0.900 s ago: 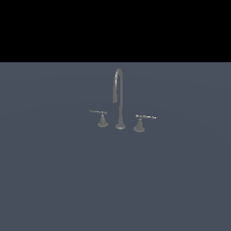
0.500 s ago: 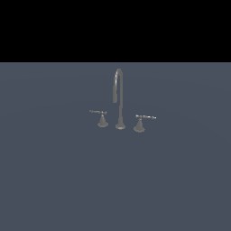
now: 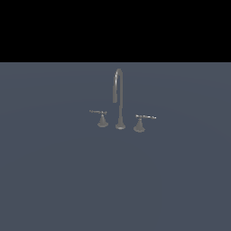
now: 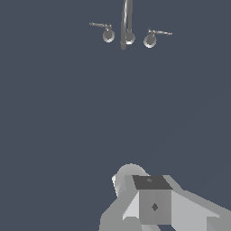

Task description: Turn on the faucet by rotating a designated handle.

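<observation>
while the exterior view shows no arm, the faucet (image 3: pixel 119 97) stands on a flat grey-blue surface (image 3: pixel 54 180). its one handle (image 3: pixel 101 117) is on the exterior view's left of the gooseneck spout (image 3: pixel 118 90), and the matching twin handle (image 3: pixel 141 122) on the right. only the wrist view shows grey robot parts (image 4: pixel 153 203), well apart from the faucet (image 4: pixel 126 27) and the handle (image 4: pixel 104 30); whether the fingers are apart or together, i cannot tell.

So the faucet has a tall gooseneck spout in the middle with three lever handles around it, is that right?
Not quite. The faucet's gooseneck spout stands in the middle, but there are two lever handles, not three: the handle on the exterior view's left and its twin handle on the right. The exterior view shows this plainly.
</observation>
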Tool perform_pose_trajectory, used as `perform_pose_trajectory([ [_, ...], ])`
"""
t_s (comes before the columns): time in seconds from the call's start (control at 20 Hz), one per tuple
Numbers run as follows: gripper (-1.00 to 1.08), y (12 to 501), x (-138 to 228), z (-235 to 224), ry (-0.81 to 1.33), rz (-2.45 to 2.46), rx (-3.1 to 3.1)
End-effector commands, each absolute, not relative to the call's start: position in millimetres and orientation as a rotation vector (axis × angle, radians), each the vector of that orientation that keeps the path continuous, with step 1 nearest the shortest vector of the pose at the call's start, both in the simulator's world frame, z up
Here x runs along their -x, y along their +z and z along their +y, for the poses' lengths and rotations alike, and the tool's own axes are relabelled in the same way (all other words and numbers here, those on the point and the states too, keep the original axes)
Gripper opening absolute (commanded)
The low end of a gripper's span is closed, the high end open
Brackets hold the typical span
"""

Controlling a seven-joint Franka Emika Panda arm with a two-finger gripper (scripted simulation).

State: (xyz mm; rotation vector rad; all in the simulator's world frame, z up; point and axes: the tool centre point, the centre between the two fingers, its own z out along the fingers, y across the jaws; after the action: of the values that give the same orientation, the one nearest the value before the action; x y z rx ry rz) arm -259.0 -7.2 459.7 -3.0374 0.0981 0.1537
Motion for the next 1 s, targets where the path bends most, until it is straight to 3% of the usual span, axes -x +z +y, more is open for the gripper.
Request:
perform_pose_trajectory([
  [0.0,-1.00,459.1,255.0,-6.7,0.155,0.117,3.033],
  [0.45,-1.00,453.3,218.5,-1.4,0.165,0.289,2.995],
  [0.95,-1.00,429.8,145.6,10.3,0.197,0.643,2.903],
])
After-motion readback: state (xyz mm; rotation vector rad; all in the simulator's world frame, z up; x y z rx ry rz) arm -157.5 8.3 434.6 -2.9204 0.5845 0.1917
